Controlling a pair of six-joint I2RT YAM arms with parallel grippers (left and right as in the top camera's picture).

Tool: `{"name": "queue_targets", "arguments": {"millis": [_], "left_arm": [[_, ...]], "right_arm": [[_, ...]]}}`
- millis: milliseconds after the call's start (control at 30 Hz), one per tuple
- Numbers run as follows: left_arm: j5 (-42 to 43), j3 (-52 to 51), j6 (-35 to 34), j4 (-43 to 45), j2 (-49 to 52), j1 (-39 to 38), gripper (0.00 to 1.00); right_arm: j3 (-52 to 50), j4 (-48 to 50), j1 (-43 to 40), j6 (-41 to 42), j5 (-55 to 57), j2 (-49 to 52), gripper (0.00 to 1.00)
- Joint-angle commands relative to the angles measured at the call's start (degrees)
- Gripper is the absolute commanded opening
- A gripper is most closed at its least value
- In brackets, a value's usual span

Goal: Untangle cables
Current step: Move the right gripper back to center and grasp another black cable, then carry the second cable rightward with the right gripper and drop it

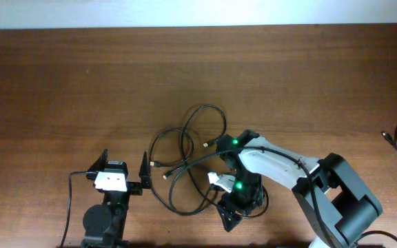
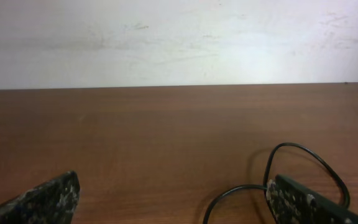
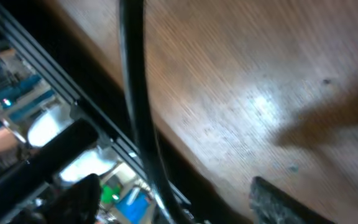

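Risk: the knot pulls tighter
The cables (image 1: 188, 163) lie looped just right of the left gripper (image 1: 125, 158), whose jaws stand wide apart and empty; the right gripper (image 1: 230, 215) sits over their far side, its jaws open, any motion in them impossible to read, and pinching two strands together could drag the whole knot
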Motion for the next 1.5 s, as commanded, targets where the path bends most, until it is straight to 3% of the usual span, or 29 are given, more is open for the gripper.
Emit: {"name": "queue_targets", "arguments": {"millis": [0, 33, 67, 100, 200, 333, 500, 600, 733, 933, 1100, 1300, 1467], "left_arm": [[0.24, -0.11, 0.87, -0.31, -0.28, 0.35, 0.99], [0.24, -0.11, 0.87, -0.31, -0.28, 0.35, 0.99], [0.24, -0.11, 0.87, -0.31, -0.28, 0.35, 0.99], [0.24, -0.11, 0.85, -0.31, -0.28, 0.35, 0.99], [0.24, -0.11, 0.87, -0.31, -0.28, 0.35, 0.99], [0.24, -0.11, 0.85, -0.31, -0.28, 0.35, 0.99], [0.24, -0.11, 0.87, -0.31, -0.28, 0.35, 0.99], [0.24, -0.11, 0.87, -0.31, -0.28, 0.35, 0.99], [0.24, -0.11, 0.87, -0.31, -0.28, 0.35, 0.99], [0.24, -0.11, 0.87, -0.31, -0.28, 0.35, 0.99], [0.24, -0.11, 0.87, -0.31, -0.28, 0.35, 0.99], [0.24, -0.11, 0.87, -0.31, -0.28, 0.35, 0.99], [0.26, -0.11, 0.87, -0.31, -0.28, 0.35, 0.99]], "right_arm": [[-0.59, 0.35, 1.44, -0.33, -2.05, -0.24, 0.45], [-0.59, 0.35, 1.44, -0.33, -2.05, -0.24, 0.22], [-0.59, 0.46, 1.42, -0.31, -2.05, -0.24, 0.09], [-0.55, 0.87, 1.38, -0.26, -2.05, -0.24, 0.04], [1.66, 1.38, 1.31, 3.52, -2.05, -0.24, 0.04], [15.82, -6.71, 0.02, 5.33, 5.01, -0.24, 0.04], [50.36, -23.1, -8.55, 9.88, 18.12, -0.24, 0.04], [67.28, -25.09, -16.59, 15.15, 25.0, -0.24, 0.04], [80.41, -23.41, -28.61, 15.17, 25.03, -0.24, 0.04], [83.17, -13.2, -47.56, 15.17, 25.05, -0.22, 0.04], [83.14, -5.9, -58.31, 15.13, 25.09, -0.2, 0.04], [82.42, -1.99, -64.74, 14.93, 38.29, 3.67, 0.04], [82.4, -1.7, -68.11, 14.93, 38.58, 13.05, 0.04]]}}
